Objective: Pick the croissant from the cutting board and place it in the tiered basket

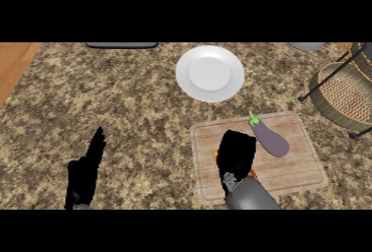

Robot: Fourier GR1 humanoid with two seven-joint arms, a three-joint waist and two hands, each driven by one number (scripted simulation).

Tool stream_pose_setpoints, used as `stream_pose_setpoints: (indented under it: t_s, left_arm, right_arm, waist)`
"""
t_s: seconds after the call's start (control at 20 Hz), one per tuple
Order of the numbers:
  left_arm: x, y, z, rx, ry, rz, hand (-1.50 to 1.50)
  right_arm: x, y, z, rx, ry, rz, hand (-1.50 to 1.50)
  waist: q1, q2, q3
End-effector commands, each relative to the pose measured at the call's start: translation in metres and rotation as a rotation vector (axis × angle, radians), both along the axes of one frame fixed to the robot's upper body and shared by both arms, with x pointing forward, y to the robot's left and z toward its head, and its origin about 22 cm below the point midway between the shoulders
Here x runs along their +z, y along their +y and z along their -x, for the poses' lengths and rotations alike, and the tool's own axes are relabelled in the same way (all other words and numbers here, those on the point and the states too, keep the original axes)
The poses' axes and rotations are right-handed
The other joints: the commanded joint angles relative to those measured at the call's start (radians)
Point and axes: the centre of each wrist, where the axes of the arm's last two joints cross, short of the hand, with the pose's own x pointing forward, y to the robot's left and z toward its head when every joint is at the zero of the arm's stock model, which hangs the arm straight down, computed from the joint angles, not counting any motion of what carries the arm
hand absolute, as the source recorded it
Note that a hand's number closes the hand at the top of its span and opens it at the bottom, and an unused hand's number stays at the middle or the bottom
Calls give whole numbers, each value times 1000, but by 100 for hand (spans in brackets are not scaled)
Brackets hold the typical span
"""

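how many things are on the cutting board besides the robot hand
2: an eggplant on the cutting board at its right, and something orange, mostly hidden under the right robot hand.

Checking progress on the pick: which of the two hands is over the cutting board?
The right hand: it lies on the cutting board beside the eggplant, covering something orange. The left hand rests open on the counter, off the board.

Your right hand [237, 151] lies over the cutting board [291, 170], covering an orange croissant [216, 152]; an eggplant [271, 139] sits just right of it.
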Motion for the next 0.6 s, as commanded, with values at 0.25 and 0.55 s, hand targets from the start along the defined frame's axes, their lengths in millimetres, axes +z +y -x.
stream_pose_setpoints:
  t_s: [0.25,0.55]
  left_arm:
    - [-9,15,15,93,44,6,0]
    - [-7,24,19,105,43,6,0]
  right_arm:
    - [35,-187,8,-227,-120,-294,150]
    - [109,-282,29,-256,-388,-516,150]
  waist:
    - [-111,-2,8]
    - [-105,-5,5]
